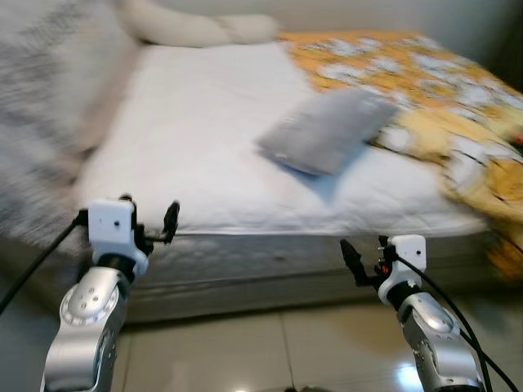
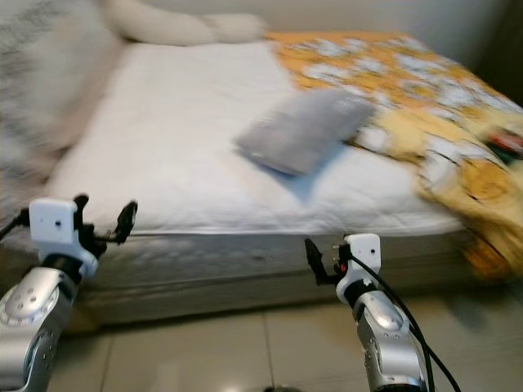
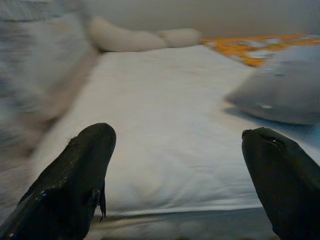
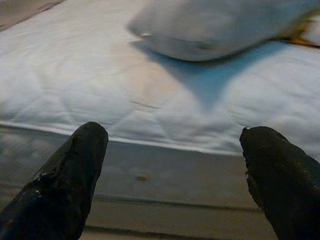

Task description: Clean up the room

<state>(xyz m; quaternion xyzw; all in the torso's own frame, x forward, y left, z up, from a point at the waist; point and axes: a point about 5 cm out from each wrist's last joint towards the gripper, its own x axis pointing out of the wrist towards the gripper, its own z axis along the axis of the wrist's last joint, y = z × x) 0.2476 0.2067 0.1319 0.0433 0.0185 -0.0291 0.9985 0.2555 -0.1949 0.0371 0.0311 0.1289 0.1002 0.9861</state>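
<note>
Nearest to us, pale glossy floor tiles (image 1: 245, 351) run up to the bed base. Above them we hold both arms raised before the near edge of the bed: the left gripper (image 1: 149, 222) sits level with the mattress edge, jaws apart and holding nothing; the right gripper (image 1: 365, 260) sits lower, in front of the grey side of the bed base (image 1: 270, 269), jaws likewise apart and empty, as both wrist views confirm. Next item, the mattress (image 1: 204, 139), covered in a plain white sheet, with its near edge just beyond both grippers. On the sheet, towards our right of centre, lies a grey pillow (image 1: 327, 131), flat and turned at an angle, its far corner touching the bedding beside it. That bedding is an orange and yellow patterned blanket (image 1: 441, 90), crumpled over the right part of the bed and spilling over the near right corner. At the far end of the mattress we list a long cream bolster (image 1: 196, 28) lying across the head of the bed. Along the left side rises a grey blurred mass (image 1: 45, 106), which we cannot identify.
</note>
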